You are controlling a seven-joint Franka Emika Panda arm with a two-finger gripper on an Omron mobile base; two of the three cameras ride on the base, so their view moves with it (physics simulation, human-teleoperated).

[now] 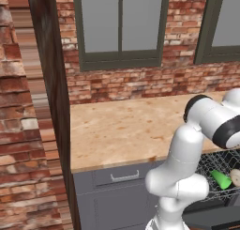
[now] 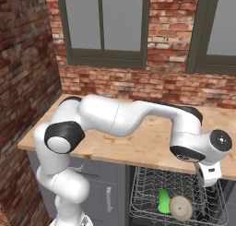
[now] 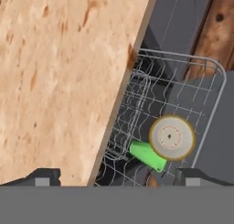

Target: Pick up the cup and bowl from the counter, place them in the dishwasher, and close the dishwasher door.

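The cup (image 3: 147,155) and bowl (image 3: 172,137) both lie in the dishwasher's wire rack (image 3: 201,88), touching, the cup on its side. The gripper (image 3: 114,176) hangs above the rack with fingers released and holding nothing. Risk: the rack stands pulled out past the surface (image 3: 59,77) edge, so swinging the door shut could jam against it or jolt the bowl loose. The door itself is hard to make out. No brand, label or writing is legible.

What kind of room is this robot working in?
Most likely a home kitchen, computer-rendered. A tan wood-grain counter runs over grey cabinets below a brick wall with windows, and a pulled-out dishwasher rack holds a green cup and a beige bowl.
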